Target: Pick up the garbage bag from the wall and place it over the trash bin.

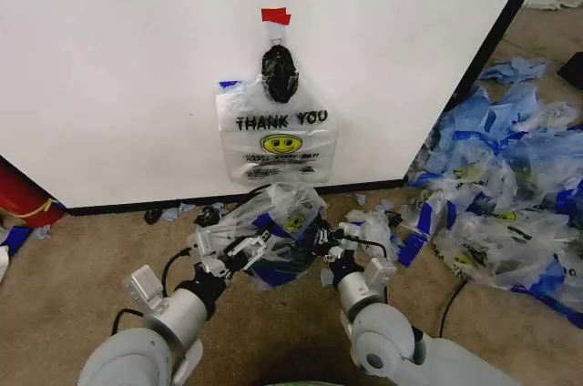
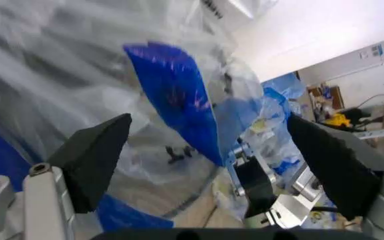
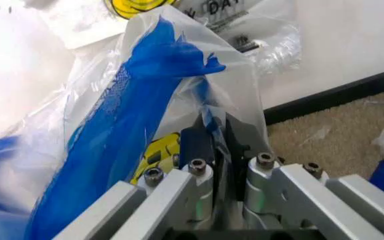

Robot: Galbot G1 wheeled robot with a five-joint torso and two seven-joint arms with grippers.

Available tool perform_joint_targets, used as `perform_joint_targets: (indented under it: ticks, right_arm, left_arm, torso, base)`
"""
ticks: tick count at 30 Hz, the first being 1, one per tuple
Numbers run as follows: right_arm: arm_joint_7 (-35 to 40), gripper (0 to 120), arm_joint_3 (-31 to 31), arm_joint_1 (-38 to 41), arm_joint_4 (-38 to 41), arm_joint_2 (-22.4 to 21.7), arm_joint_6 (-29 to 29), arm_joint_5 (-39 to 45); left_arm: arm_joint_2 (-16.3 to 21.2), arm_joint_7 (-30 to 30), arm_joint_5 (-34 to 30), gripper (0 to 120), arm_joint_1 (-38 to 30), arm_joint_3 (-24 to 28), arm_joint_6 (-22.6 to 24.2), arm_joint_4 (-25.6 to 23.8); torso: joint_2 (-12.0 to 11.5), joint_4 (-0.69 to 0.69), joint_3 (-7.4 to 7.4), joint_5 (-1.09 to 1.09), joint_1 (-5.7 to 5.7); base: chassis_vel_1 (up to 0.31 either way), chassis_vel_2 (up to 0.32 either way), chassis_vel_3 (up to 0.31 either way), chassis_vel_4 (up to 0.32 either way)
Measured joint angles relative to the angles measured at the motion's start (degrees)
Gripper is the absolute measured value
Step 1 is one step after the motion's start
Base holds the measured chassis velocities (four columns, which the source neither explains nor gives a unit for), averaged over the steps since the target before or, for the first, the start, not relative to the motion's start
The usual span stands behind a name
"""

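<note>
Head camera: looks forward and down from above my two arms, facing the wall (image 1: 137, 67) at 12 o'clock across the carpet, at middling range. Left wrist camera: sits just behind my left fingers (image 2: 92, 160), pressed close against the garbage bag (image 2: 172, 95), facing toward 3 o'clock. Right wrist camera: sits behind my right fingers (image 3: 199, 145), very near the same bag, facing the wall. All three views share that bag.

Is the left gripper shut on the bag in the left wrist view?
No, the left gripper has its fingers spread wide apart, with the garbage bag beyond them and nothing pinched between them.
</note>
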Motion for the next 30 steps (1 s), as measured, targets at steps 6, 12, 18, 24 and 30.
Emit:
perform_joint_targets:
  ticks: [6, 12, 18, 24, 30]
  right_arm:
    - [0.13, 1, -0.87, 0.15, 1.07, -0.14, -0.13, 0.22]
    - [-0.13, 1, -2.37, 0.03, 1.33, -0.95, -0.17, -0.12]
    - [-0.35, 1, -3.21, 0.0, 0.91, -0.63, -0.19, -0.73]
    - [-0.33, 1, -3.78, 0.36, 0.22, 0.08, -0.26, -1.22]
    - [-0.3, 1, -4.12, 0.45, -0.23, 0.51, -0.29, -1.54]
  left_arm:
    - [-1.38, 0.66, 0.12, 93, -0.75, 0.67, -0.22, 2.64]
    - [-2.77, 0.95, 1.79, 93, -1.33, 1.47, -0.37, 4.06]
    - [-3.42, 1.02, 2.46, 93, -1.1, 1.55, -0.39, 4.33]
    - [-4.42, 0.88, 2.91, 91, -0.94, 2.03, -0.44, 4.69]
    - [-5.14, 0.8, 3.14, 77, -1.14, 2.63, -0.55, 5.05]
  torso:
    - [0.0, -0.01, 0.0, -0.01, 0.0]
    - [0.0, -0.01, 0.0, -0.01, 0.0]
    - [0.0, 0.0, 0.0, -0.01, 0.0]
    - [0.0, 0.0, 0.0, -0.01, 0.0]
    - [0.0, -0.01, 0.0, -0.01, 0.0]
  base:
    - [0.0, 0.0, 0.0, 0.0]
    - [0.0, 0.0, 0.0, 0.0]
    - [0.0, 0.0, 0.0, 0.0]
    - [0.0, 0.0, 0.0, 0.0]
    - [0.0, 0.0, 0.0, 0.0]
